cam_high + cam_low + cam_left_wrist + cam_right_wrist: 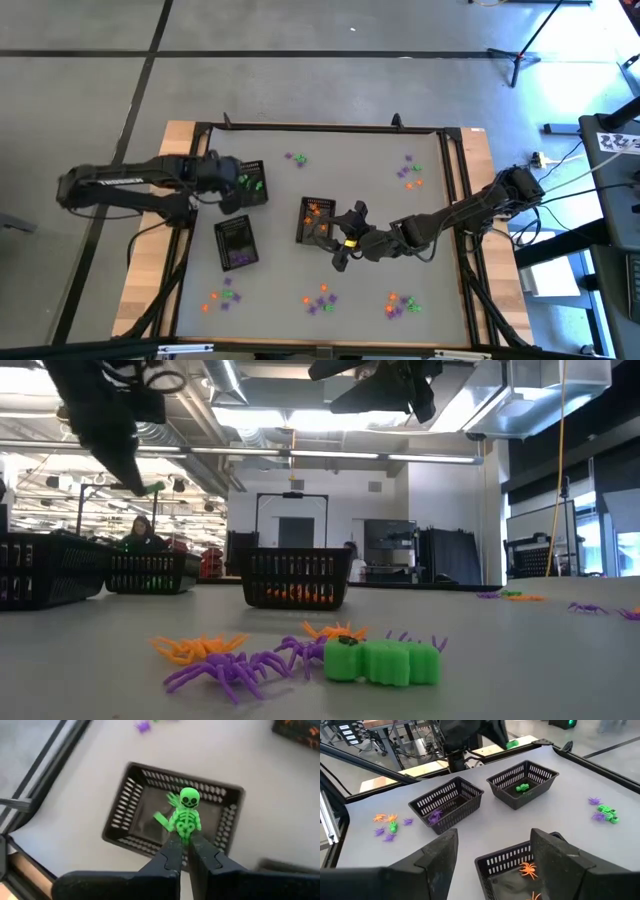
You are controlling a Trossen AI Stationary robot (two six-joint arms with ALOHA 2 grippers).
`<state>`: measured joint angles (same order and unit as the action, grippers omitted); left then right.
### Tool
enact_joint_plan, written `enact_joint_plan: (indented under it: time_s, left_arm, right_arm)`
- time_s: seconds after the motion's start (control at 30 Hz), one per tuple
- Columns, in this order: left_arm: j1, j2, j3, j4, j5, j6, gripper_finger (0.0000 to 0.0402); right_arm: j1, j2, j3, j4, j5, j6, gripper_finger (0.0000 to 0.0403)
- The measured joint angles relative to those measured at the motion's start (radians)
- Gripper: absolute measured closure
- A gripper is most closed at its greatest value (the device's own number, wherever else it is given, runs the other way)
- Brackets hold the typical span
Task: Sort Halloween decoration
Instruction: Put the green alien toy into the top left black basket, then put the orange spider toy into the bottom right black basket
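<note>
My left gripper point(186, 842) is shut on a green skeleton trinket point(186, 812) and hangs above a black tray point(227, 795) that has a green piece point(162, 819) inside. In the high view this gripper point(240, 186) is over the far-left tray point(254, 184). My right gripper point(492, 845) stands open above the tray with an orange spider point(527, 869), touching nothing. A third tray point(447, 802) holds purple pieces. Loose orange, purple and green trinkets point(318, 298) lie along the table's near edge and at the far right point(408, 172). My left gripper pinches the skeleton's legs point(186, 834) between its two fingertips, slanting down from above. The skeleton sticks out beyond the fingertips, head farthest from them, lifted clear over the tray's opening.
The three trays sit close together left of centre. More trinkets lie at the far middle point(296, 158), near left point(222, 297) and near right point(402, 304). A raised frame point(452, 160) runs round the table. People and racks show in the room behind point(140, 532).
</note>
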<state>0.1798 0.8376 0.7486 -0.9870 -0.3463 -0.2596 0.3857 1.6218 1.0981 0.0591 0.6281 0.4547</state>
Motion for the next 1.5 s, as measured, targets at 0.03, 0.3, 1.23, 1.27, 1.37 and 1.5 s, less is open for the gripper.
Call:
enact_joint_plan:
  time_s: [0.03,0.3,1.23,1.27,1.37,1.5]
  left_arm:
    - [0.023,0.003,0.000,0.016,0.012,0.008,0.0399]
    - [0.099,0.038,0.002,0.094,0.050,0.027,0.0332]
    - [-0.511,0.030,0.241,-0.042,0.360,-0.319,0.0311]
    - [-0.547,0.038,0.241,-0.041,0.340,-0.347,0.0311]
    - [-0.642,0.070,0.241,-0.034,0.322,-0.439,0.0311]
    - [-0.766,0.128,0.241,-0.009,0.314,-0.532,0.0311]
  right_arm:
    - [0.000,0.000,0.000,0.000,0.000,0.000,0.0157]
    - [0.000,0.000,0.000,-0.006,-0.010,0.000,0.0157]
    - [0.000,0.039,0.001,0.023,-0.018,-0.011,0.0157]
    - [0.000,0.039,0.001,0.026,-0.018,-0.011,0.0157]
    - [0.000,0.039,0.001,0.044,-0.018,-0.014,0.0157]
    - [0.000,0.039,0.001,0.052,-0.018,-0.017,0.0157]
